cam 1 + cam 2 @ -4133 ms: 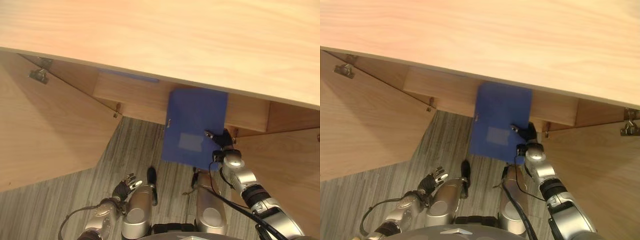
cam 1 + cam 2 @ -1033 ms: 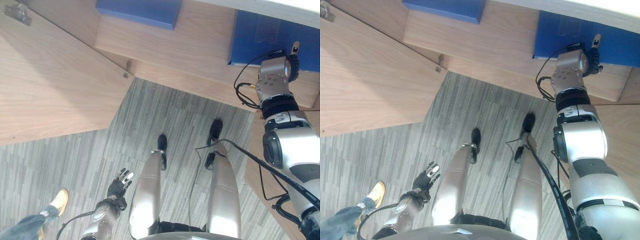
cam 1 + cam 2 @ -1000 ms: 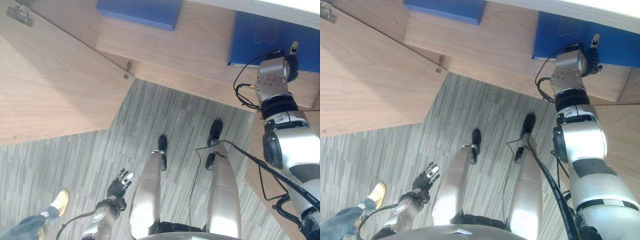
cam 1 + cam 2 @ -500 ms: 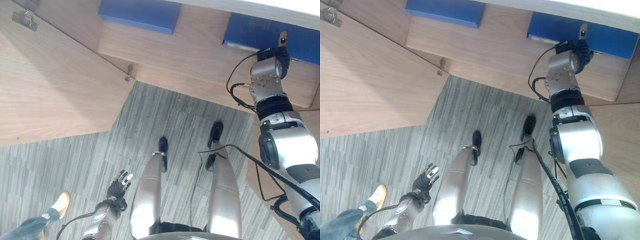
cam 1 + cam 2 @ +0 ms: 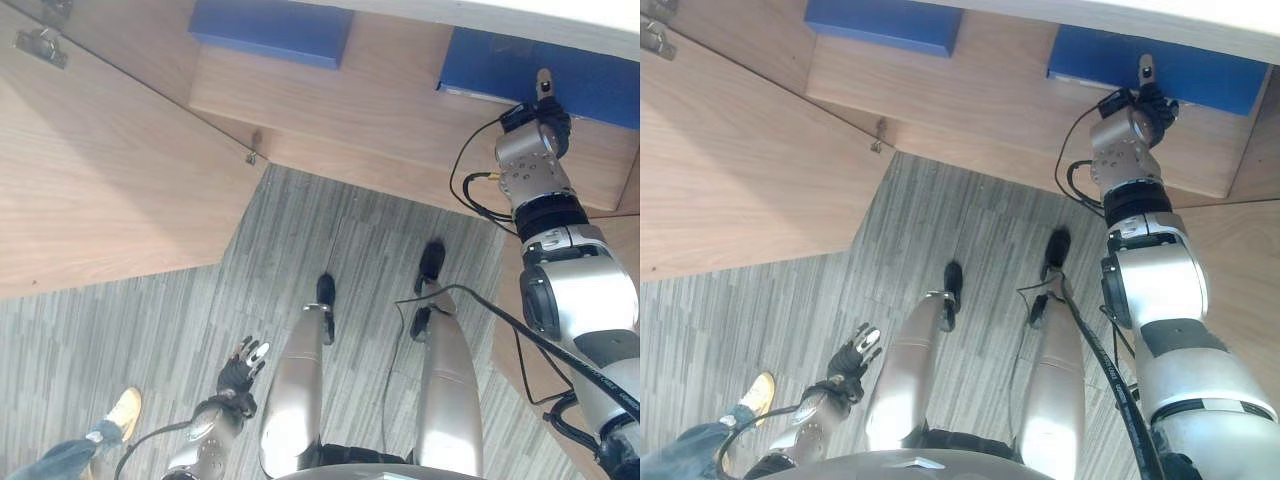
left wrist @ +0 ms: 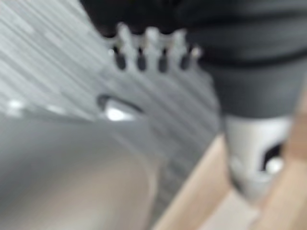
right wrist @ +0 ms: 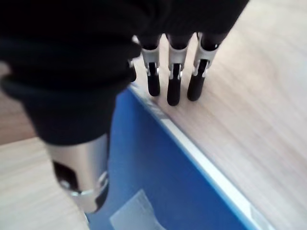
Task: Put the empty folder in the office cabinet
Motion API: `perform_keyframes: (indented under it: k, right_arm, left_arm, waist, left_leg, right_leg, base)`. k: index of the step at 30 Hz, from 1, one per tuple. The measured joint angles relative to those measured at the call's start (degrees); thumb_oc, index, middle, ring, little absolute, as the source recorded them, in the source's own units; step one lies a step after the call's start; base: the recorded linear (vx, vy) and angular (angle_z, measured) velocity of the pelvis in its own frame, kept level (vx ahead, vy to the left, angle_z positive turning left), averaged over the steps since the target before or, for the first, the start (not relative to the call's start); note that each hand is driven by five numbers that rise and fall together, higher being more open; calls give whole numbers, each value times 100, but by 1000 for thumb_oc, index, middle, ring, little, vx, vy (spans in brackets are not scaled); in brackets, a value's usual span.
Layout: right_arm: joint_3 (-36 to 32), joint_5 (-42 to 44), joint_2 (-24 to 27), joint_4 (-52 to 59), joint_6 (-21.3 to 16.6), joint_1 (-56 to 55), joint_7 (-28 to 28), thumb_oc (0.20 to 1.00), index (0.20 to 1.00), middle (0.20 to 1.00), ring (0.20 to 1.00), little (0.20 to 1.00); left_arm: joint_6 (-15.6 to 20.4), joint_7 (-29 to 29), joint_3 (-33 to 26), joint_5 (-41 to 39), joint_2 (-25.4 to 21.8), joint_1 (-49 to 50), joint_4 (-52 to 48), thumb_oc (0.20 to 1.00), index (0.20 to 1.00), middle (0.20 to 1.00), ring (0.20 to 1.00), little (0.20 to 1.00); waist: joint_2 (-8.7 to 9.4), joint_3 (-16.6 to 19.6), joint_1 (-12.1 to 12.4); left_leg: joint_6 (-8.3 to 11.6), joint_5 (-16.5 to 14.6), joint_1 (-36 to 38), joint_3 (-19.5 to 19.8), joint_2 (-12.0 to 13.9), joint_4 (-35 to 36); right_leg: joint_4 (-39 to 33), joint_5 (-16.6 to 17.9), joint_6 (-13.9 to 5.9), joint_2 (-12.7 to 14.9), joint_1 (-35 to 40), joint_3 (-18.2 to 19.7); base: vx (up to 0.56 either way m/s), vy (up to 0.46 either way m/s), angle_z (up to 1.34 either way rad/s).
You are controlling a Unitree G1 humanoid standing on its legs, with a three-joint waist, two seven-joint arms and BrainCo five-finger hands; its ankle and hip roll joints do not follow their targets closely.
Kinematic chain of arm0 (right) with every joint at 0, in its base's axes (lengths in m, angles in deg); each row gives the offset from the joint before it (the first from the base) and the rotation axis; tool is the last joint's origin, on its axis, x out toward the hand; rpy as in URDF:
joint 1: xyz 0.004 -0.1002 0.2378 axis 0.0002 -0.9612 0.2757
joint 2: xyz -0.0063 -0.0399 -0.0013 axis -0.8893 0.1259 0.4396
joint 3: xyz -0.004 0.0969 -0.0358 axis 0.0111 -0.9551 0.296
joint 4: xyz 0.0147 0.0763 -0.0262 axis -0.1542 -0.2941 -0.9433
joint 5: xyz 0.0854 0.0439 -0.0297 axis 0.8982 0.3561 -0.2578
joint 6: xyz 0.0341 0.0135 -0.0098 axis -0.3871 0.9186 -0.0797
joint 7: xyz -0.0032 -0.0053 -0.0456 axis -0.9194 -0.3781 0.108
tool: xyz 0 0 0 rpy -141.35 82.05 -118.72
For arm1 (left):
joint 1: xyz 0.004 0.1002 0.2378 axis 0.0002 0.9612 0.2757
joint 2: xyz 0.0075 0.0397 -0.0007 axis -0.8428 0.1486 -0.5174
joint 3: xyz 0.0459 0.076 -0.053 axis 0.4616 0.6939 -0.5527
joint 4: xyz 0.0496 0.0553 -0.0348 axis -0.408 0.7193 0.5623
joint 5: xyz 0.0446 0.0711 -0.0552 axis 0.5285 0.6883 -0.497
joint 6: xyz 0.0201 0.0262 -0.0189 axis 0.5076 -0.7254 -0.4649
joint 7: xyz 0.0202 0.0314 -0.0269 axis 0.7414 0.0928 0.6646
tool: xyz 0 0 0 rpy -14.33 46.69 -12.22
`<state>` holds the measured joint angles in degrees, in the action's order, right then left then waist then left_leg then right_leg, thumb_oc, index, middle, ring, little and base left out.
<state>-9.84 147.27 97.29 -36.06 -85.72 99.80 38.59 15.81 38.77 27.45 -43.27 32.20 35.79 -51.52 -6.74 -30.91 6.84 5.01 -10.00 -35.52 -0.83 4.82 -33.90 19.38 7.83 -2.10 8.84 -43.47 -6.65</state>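
Grey striped carpet [image 5: 150, 300] runs up to a pale wood cabinet [image 5: 400, 110], whose open shelf takes the top of the eye views. At that shelf the right hand [image 5: 533, 150] reaches forward; in its wrist view the fingers [image 7: 175, 81] hang straight and relaxed, their dark tips at or just over the folder's near edge and the bare shelf board beside it, curled round nothing, the thumb lying over the cover. The folder [image 5: 1110, 60] lies flat on the shelf under the cabinet top, blue, with a pale label patch on its cover and a light strip along its edge. A second blue folder [image 5: 275, 28] lies further to the left on the same shelf, well apart from the first. One cabinet door [image 5: 110, 170] stands swung open on the left, a hinge [image 5: 40, 45] showing near its top. The left hand [image 5: 855, 355] hangs low by the floor, fingers loosely spread and holding nothing, idle. A person's shoe [image 5: 125, 408] shows at the lower left corner. Being empty, the folder is probably light, a stiff board with a smooth cover that slides readily on the wood, so a flat push on its near edge should drive it deeper; for lifting, a pinch across that edge would serve best, and too hard a shove off-centre may skew it.
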Motion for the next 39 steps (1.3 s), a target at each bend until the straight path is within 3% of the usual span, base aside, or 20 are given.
perform_keyframes:
  k: [6,7,8,9,10,11,12,14,16,17,19,20,22,24,25,26,31,34,38,39]
  right_arm:
    - [265,-7,3,-354,180,18,415,1000,1000,1000,1000,1000]
    - [246,-111,-9,-367,137,-16,459,1000,1000,1000,1000,1000]
    - [246,-111,-9,-367,137,-16,459,1000,1000,1000,1000,1000]
    - [272,-387,-55,-366,-23,-133,474,1000,1000,1000,1000,1000]
    - [272,-387,-55,-366,-23,-133,474,1000,1000,1000,1000,1000]
    - [261,-735,-240,-258,-95,-308,477,1000,1000,1000,1000,1000]
    - [261,-735,-240,-258,-95,-308,477,1000,1000,1000,1000,1000]
    - [285,-1058,-605,-247,-40,-774,653,1000,1000,1000,1000,1000]
    - [285,-1058,-605,-247,-40,-774,653,1000,1000,1000,1000,1000]
    - [504,-1406,-994,-293,193,-1255,663,1000,1000,1000,1000,1000]
    - [575,-1557,-1112,-299,232,-1405,656,1000,1000,1000,1000,1000]
    - [867,-1956,-1109,-289,243,-1508,534,1000,1000,1000,1000,1000]
    - [1009,-2363,-1069,-174,235,-1660,319,1000,1000,1000,1000,1000]
    - [1362,-3308,-1048,557,161,-2197,-211,1000,1000,1000,1000,1000]
    - [1452,-3520,-1025,790,147,-2350,-453,1000,1000,1000,1000,1000]
    - [1588,-3713,-987,993,111,-2486,-733,1000,1000,1000,1000,1000]
    - [2128,-3925,-957,1344,-28,-3354,-1822,1000,1000,1000,1000,1000]
    - [2102,-3922,-888,1966,-67,-4377,-2036,1000,1000,1000,1000,1000]
    - [2014,-3968,-855,1990,-56,-5068,-2101,1000,1000,1000,1000,1000]
    - [1994,-3970,-848,1991,-130,-5691,-2091,1000,1000,1000,1000,1000]
  left_arm:
    - [-228,392,236,-5,6,-344,-65,1000,1000,1000,1000,1000]
    - [-238,497,249,-5,-40,-342,-212,1000,1000,1000,1000,1000]
    - [-238,497,249,-5,-40,-342,-212,1000,1000,1000,1000,1000]
    - [-305,651,281,-7,-71,-562,-166,1000,1000,1000,1000,1000]
    - [-305,651,281,-7,-71,-562,-166,1000,1000,1000,1000,1000]
    - [-416,753,424,-7,-30,-758,-162,1000,1000,1000,1000,1000]
    - [-416,753,424,-7,-30,-758,-162,1000,1000,1000,1000,1000]
    - [-534,1037,427,-7,204,-1396,-162,1000,1000,1000,1000,1000]
    - [-534,1037,427,-7,204,-1396,-162,1000,1000,1000,1000,1000]
    - [-593,1272,399,-7,324,-2096,-34,1000,1000,1000,1000,1000]
    - [-602,1357,352,-7,402,-2260,14,1000,1000,1000,1000,1000]
    - [-619,1497,367,-7,502,-2446,74,1000,1000,1000,1000,1000]
    - [-643,1624,356,-6,624,-2535,269,1000,1000,1000,1000,1000]
    - [-662,1790,334,-7,700,-2633,483,1000,1000,1000,1000,1000]
    - [-662,1860,314,-6,686,-2676,482,1000,1000,1000,1000,1000]
    - [-672,1901,299,-7,661,-2637,499,1000,1000,1000,1000,1000]
    - [-760,1989,394,-2,573,-2695,990,1000,1000,1000,1000,1000]
    - [-378,1754,481,75,421,-2452,908,1000,1000,1000,1000,1000]
    - [-312,1715,437,115,403,-2210,914,1000,1000,1000,1000,1000]
    - [-322,1735,436,294,383,-1940,911,1000,1000,1000,1000,1000]
  waist:
    - [26,155,-7]
    - [33,174,6]
    - [33,174,6]
    - [146,276,-38]
    - [146,276,-38]
    - [134,286,-111]
    - [134,286,-111]
    - [185,322,-309]
    - [185,322,-309]
    - [323,392,-481]
    - [355,409,-569]
    - [372,412,-748]
    - [378,410,-822]
    - [501,464,-986]
    - [555,486,-1026]
    - [654,515,-1081]
    - [919,384,-1110]
    - [1175,322,-1116]
    - [1329,311,-1175]
    - [1455,317,-1260]
  left_leg:
    - [-135,-16,3,-18,8,32]
    - [-141,12,22,-118,175,48]
    - [-141,12,22,-118,175,48]
    - [-61,97,53,-61,59,45]
    - [-61,97,53,-61,59,45]
    - [-48,186,240,-113,76,290]
    - [-48,186,240,-113,76,290]
    - [-162,246,487,-311,-12,430]
    - [-162,246,487,-311,-12,430]
    - [-357,221,453,-488,-109,349]
    - [-464,220,446,-596,-148,332]
    - [-572,236,467,-681,-270,272]
    - [-685,168,502,-742,-327,223]
    - [-976,226,688,-991,-401,438]
    - [-1031,299,705,-1047,-427,547]
    - [-1045,381,748,-1066,-570,702]
    - [-1035,415,1322,-1189,-781,909]
    - [-1084,412,1610,-1241,-839,1075]
    - [-1099,417,1806,-1252,-901,1188]
    - [-1187,346,2049,-1283,-924,1181]
  right_leg:
    - [-462,17,-92,-43,227,-26]
    - [630,-228,-62,-136,-32,-12]
    - [630,-228,-62,-136,-32,-12]
    - [892,-703,209,-219,117,0]
    - [892,-703,209,-219,117,0]
    - [559,-461,238,-257,384,-17]
    - [559,-461,238,-257,384,-17]
    - [27,-198,62,-211,733,138]
    - [27,-198,62,-211,733,138]
    - [-330,-28,-21,-132,823,281]
    - [-492,9,-76,-64,883,293]
    - [-782,128,-176,14,1016,350]
    - [-929,270,-249,69,1151,388]
    - [-971,-20,-488,168,1245,492]
    - [-579,-33,-467,115,1159,428]
    - [-503,75,-331,96,1247,514]
    - [-986,261,-376,246,1902,665]
    - [-1456,317,-463,292,2346,685]
    - [-1771,337,-491,357,2647,613]
    - [-1884,383,-559,387,2950,620]
  base:
    - [-53,23,-7]
    - [-67,79,-12]
    - [-97,121,-7]
    - [-30,42,5]
    - [-92,104,-3]
    - [-62,62,-8]
    - [-113,115,-20]
    - [-128,122,-20]
    - [-71,72,-12]
    - [-66,74,-17]
    - [-200,217,-23]
    - [-280,310,-20]
    - [-133,155,-14]
    - [-251,181,-35]
    - [-302,207,-10]
    - [-132,117,7]
    - [-188,131,1]
    - [-156,99,-7]
    - [-86,70,0]
    - [-216,80,-6]
